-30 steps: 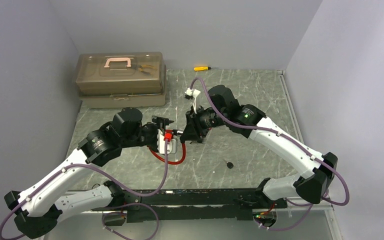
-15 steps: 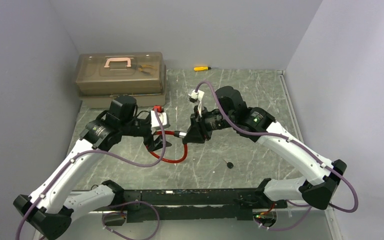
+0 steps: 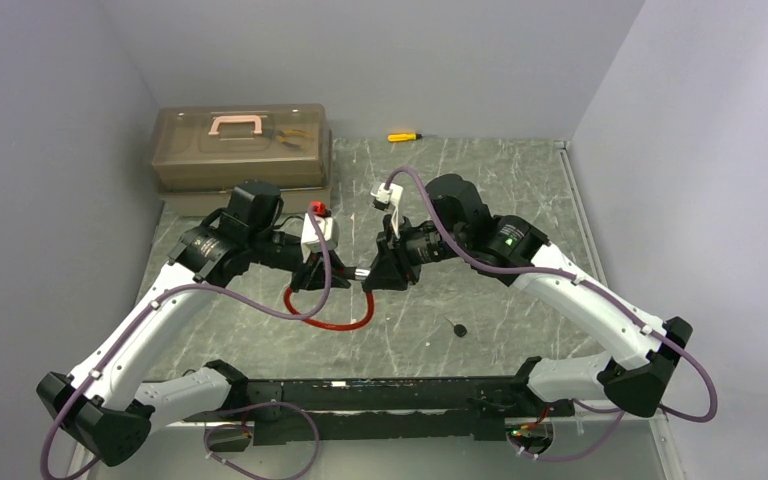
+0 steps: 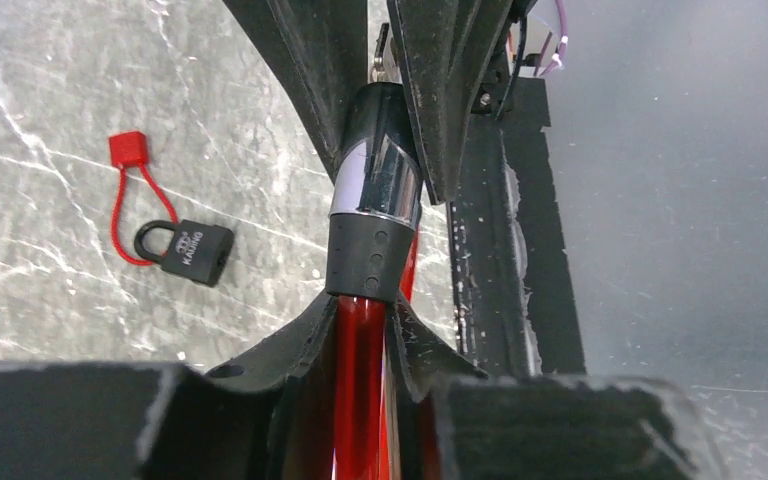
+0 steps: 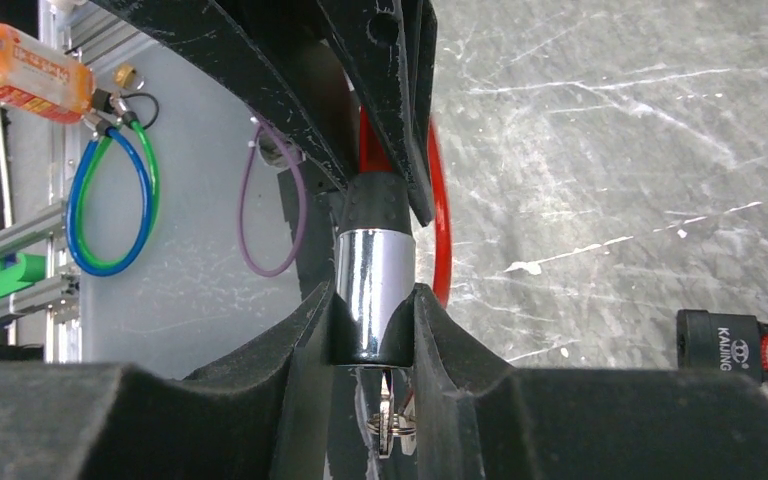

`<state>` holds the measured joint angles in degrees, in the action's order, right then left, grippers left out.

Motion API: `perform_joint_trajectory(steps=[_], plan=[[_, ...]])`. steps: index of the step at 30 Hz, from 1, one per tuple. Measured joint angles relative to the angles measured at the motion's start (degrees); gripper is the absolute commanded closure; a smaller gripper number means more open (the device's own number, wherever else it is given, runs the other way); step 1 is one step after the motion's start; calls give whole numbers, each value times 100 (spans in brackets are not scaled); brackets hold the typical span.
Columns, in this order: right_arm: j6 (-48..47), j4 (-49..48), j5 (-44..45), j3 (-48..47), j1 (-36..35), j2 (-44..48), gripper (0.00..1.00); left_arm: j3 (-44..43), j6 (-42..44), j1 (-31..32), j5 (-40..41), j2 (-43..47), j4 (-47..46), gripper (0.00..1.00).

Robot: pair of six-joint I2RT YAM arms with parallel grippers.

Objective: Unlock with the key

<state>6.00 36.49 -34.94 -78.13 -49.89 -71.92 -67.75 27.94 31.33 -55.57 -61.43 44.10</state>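
Top view, left fingers [image 3: 309, 276]: clenched on one end of the red cable lock [image 3: 332, 325], over mid-counter, tips pointing right
Top view, right fingers [image 3: 374, 276]: clenched on the lock's other end, tips pointing left, meeting the left fingers almost tip to tip
Top view, cable: the red loop sags from the two grips toward the near side and hangs above the counter [image 3: 520, 200]
Top view, small dark item: on the counter, near-right of the loop, apart from it
Top view, far side: brown toolbox [image 3: 242, 158] at far left, yellow screwdriver [image 3: 404, 136] by the back wall
Left wrist, left fingers [image 4: 285, 355]: grasping the red cable just behind the black collar [image 4: 365, 262]
Left wrist, barrel [image 4: 378, 185]: chrome then black, in line with the collar, running into the right fingers [image 4: 310, 70], which pinch it from both sides
Left wrist, padlock [image 4: 185, 252]: flat on the counter below, red tie [image 4: 127, 150] through its shackle, clear of the cable
Right wrist, right fingers [image 5: 305, 345]: closed on the chrome barrel [image 5: 370, 290]
Right wrist, key [image 5: 392, 425]: on a ring at the barrel's camera-side end, between the fingers; how deep it sits cannot be told
Right wrist, left fingers [image 5: 395, 100]: clamped at the collar end, red cable curving off behind them
Right wrist, padlock [image 5: 725, 335]: on the counter at the frame's edge, partly cut off
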Motion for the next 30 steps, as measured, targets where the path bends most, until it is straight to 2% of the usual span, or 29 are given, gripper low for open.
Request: perform_joint_trajectory(steps=[3, 4, 6, 9, 12, 17, 21, 30], plan=[[-2, 33, 15, -4, -26, -24, 100, -11, 61, 39, 35, -26, 149, 100], [-2, 55, 20, -4, -35, -35, 96, -11, 68, 52, 44, -31, 177, 100], [-2, 74, 33, -4, -46, -68, 75, -11, 94, 68, 116, -31, 232, 100], [-7, 131, 83, -61, -57, -140, 57, -11, 94, 76, 267, -28, 267, 100], [-101, 214, 232, -284, -79, -232, 51, -11, 94, 85, 393, -22, 229, 100], [-264, 256, 544, -501, -90, 7, 50, -11, 101, 39, 533, 24, 229, 100], [-306, 354, 691, -492, -11, 490, 59, -17, 138, 11, 592, 94, 258, 100], [-256, 358, 741, 35, 286, 1025, 62, -245, 210, 9, 588, 162, 367, 100]])
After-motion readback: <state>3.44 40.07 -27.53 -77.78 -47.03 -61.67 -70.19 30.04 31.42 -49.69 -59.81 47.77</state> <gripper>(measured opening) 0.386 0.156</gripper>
